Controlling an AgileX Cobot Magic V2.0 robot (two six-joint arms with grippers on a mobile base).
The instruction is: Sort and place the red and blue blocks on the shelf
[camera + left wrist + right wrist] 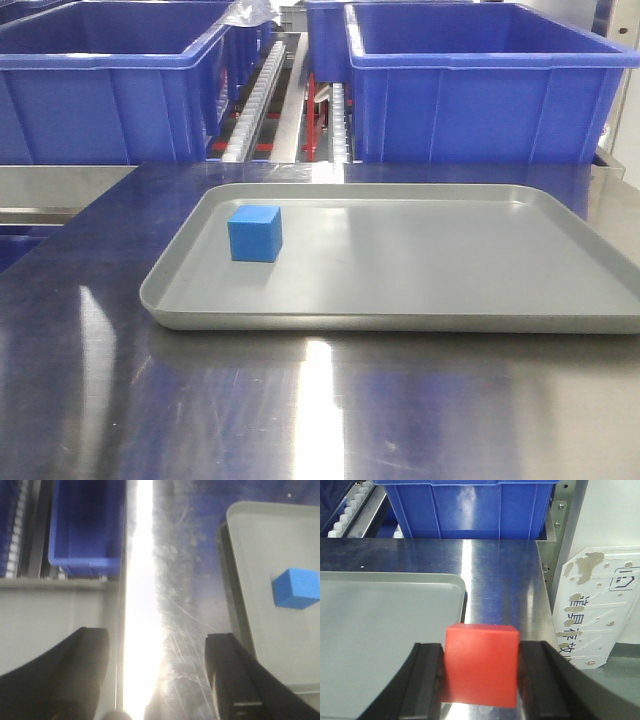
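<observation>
The right gripper (481,680) is pinching the red block (481,662) squarely between its two black fingers (427,680). In the right wrist view it is holding the cube over the steel tabletop (500,575), just beside the rounded corner of the grey tray (380,620), and a blue bin (470,510) of the shelf (355,502) is standing straight ahead. The step in hand looks like delivering this cube to the shelf. To do it well, the arm is probably going to need enough lift to clear the bin's front lip, a level wrist so the cube is not twisting in the pads, and a release only once the block is hanging fully over the bin's inside. Which bin is meant for red cannot be told here. In the left wrist view the left gripper (155,675) is hanging with its fingers spread wide and nothing between them, over the tabletop beside the tray's left rim. The blue block (296,588) is sitting on the tray off to its right, apart from the fingers. In the front-facing view neither gripper is showing. The blue block is resting flat on the left part of the tray, near the rim but not touching it, and the shelf is standing behind the tabletop.
</observation>
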